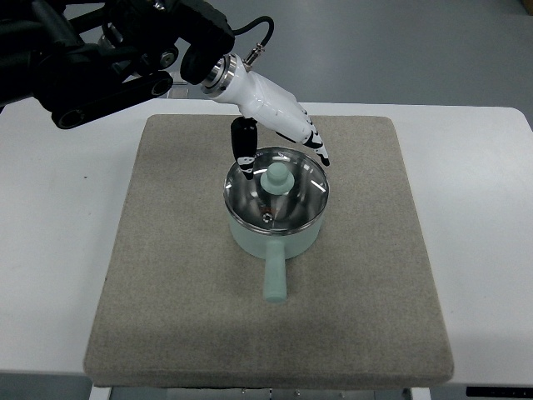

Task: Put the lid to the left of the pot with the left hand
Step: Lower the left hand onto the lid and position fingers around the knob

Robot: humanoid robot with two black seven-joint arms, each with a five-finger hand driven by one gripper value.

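Fingers (315, 143) spread over lid (276, 193)

No legible text, label, brand, number or sign anywhere in the top view.

A white table (50, 250) fills most of the view, with a grey-brown felt mat (166, 292) laid over its middle. Beyond its far edge lies a smooth grey-blue floor (400, 50), evenly lit.
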